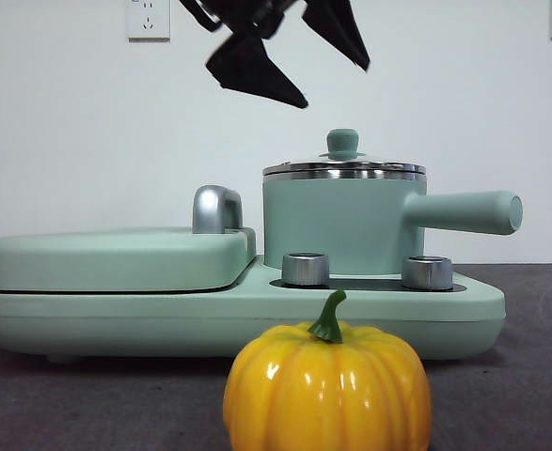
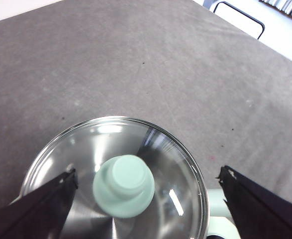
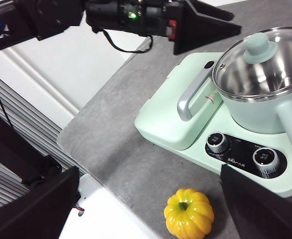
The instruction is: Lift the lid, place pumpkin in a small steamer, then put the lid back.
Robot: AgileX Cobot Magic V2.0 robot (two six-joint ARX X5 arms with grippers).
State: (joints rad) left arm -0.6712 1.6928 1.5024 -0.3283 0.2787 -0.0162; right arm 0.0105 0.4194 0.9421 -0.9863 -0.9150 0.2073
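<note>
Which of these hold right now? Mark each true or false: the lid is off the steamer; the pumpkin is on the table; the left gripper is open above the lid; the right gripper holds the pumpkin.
1. The lid is off the small steamer. False: it sits on the pot.
2. The pumpkin is on the table. True.
3. The left gripper is open above the lid. True.
4. The right gripper holds the pumpkin. False: it is open, holding nothing.
</note>
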